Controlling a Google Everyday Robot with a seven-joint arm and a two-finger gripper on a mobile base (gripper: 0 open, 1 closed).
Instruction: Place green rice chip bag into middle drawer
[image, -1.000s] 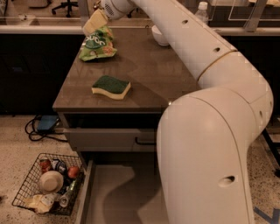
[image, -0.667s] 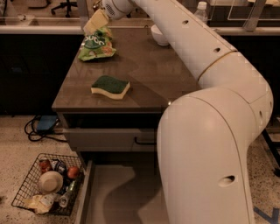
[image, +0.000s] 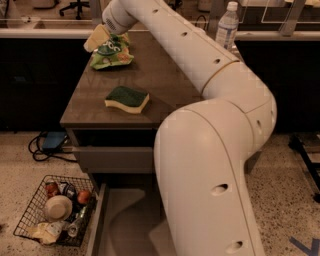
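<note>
Nothing can be read: the pale print on the bag (image: 114, 54) is illegible, as is the bottle (image: 227, 22) label. The gripper (image: 101, 38) hangs at the bag's upper edge.

The gripper (image: 102, 40) is at the far end of the table (image: 165, 75), still above the green rice chip bag (image: 114, 56), and it covers the top of the bag. The big white arm (image: 210, 165) hides most of the middle drawer (image: 122, 212), but the left part of its inside is in view. The things in the wire basket (image: 25, 210) are too small to name; one may be a bowl.
</note>
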